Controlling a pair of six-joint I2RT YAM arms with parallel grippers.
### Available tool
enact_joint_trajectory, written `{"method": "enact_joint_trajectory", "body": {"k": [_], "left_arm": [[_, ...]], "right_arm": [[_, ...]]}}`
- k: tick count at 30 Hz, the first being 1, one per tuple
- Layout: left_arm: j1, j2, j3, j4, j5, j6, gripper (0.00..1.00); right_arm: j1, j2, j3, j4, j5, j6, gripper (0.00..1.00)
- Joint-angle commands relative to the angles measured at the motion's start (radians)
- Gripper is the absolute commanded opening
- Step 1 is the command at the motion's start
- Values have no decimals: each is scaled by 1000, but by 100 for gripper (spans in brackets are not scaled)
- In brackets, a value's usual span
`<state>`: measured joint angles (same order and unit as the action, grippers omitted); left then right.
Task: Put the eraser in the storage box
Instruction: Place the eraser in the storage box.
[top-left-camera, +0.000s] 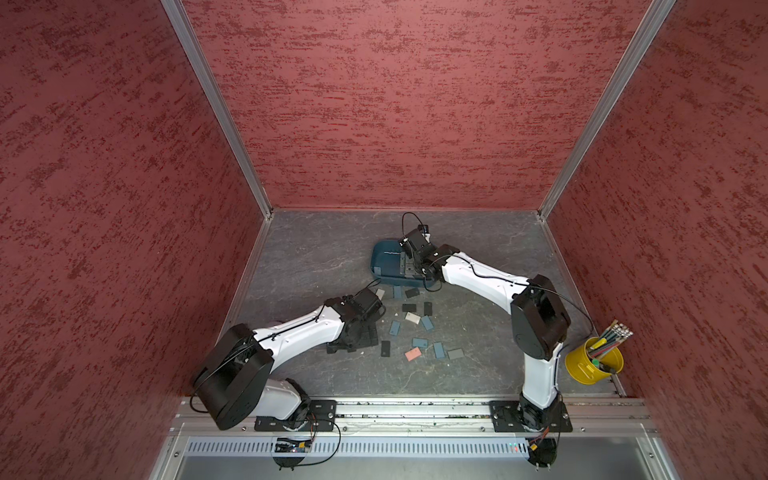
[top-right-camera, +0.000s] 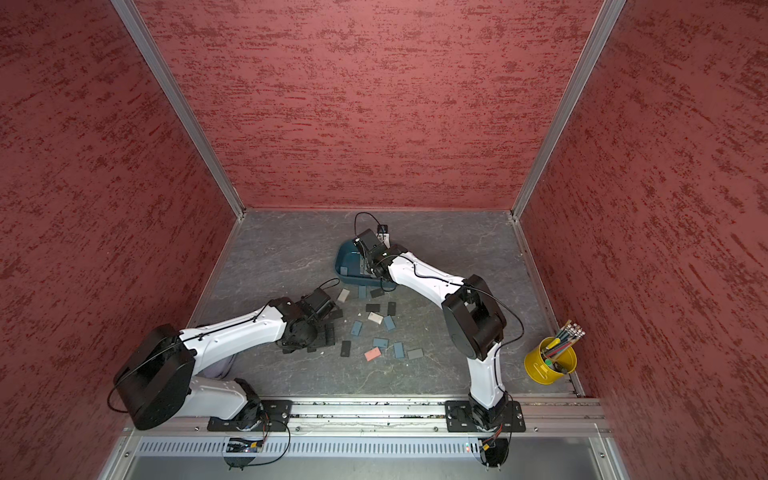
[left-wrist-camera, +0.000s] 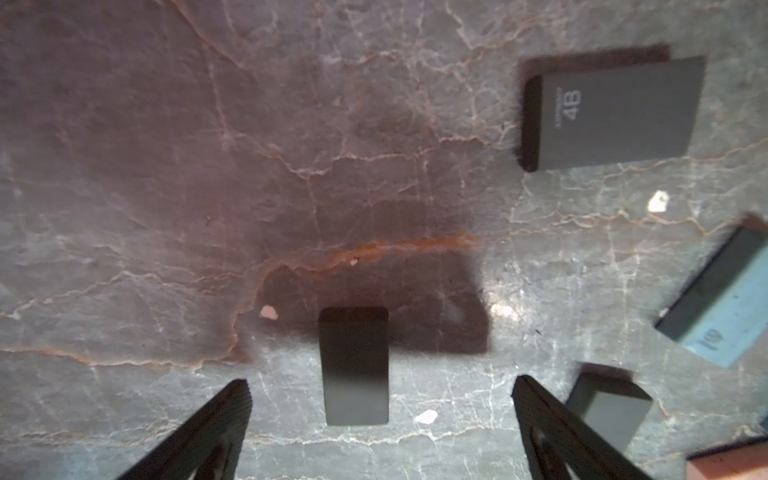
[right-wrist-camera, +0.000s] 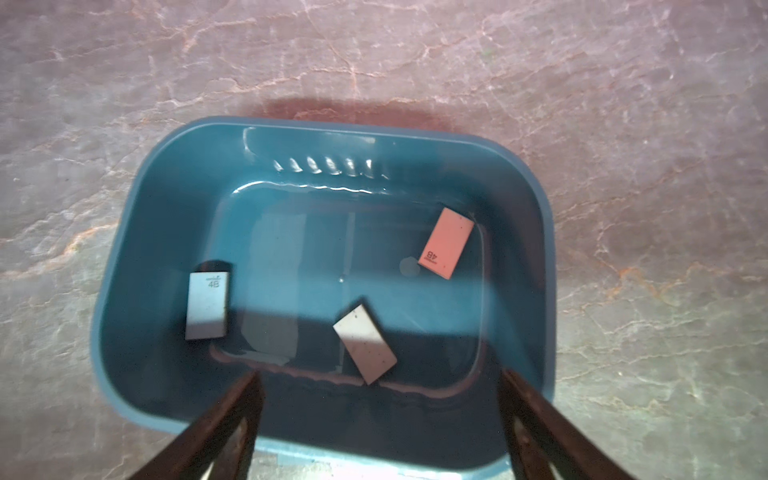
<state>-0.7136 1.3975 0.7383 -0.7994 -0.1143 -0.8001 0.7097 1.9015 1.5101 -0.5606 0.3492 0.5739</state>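
The storage box (right-wrist-camera: 124, 257), a dark teal tub, lies right below my right gripper (right-wrist-camera: 379, 376), which is open with nothing between its fingers. Three erasers lie on the box floor: a pale one marked 4B (right-wrist-camera: 207, 305), a white one (right-wrist-camera: 365, 349) and a pink one (right-wrist-camera: 445, 243). In both top views the box (top-left-camera: 384, 259) (top-right-camera: 347, 259) sits mid-table, partly hidden by the right wrist. My left gripper (left-wrist-camera: 381, 380) is open low over the table, and a black eraser (left-wrist-camera: 355, 365) lies flat between its fingers, untouched.
Several loose erasers lie scattered between the arms, among them a pink one (top-left-camera: 412, 353) and a white one (top-left-camera: 413, 318). Near the left gripper are a grey 4B eraser (left-wrist-camera: 615, 114) and a blue one (left-wrist-camera: 719, 299). A yellow cup of pencils (top-left-camera: 594, 359) stands at the right edge.
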Motion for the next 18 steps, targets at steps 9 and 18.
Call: {"method": "enact_joint_trajectory", "body": {"k": [9, 18], "left_arm": [[11, 6, -16, 7, -55, -37, 90], [21, 3, -37, 31, -37, -47, 63]], "right_arm": [[2, -390, -299, 182, -47, 8, 99], [2, -516, -403, 198, -75, 30, 99]]}}
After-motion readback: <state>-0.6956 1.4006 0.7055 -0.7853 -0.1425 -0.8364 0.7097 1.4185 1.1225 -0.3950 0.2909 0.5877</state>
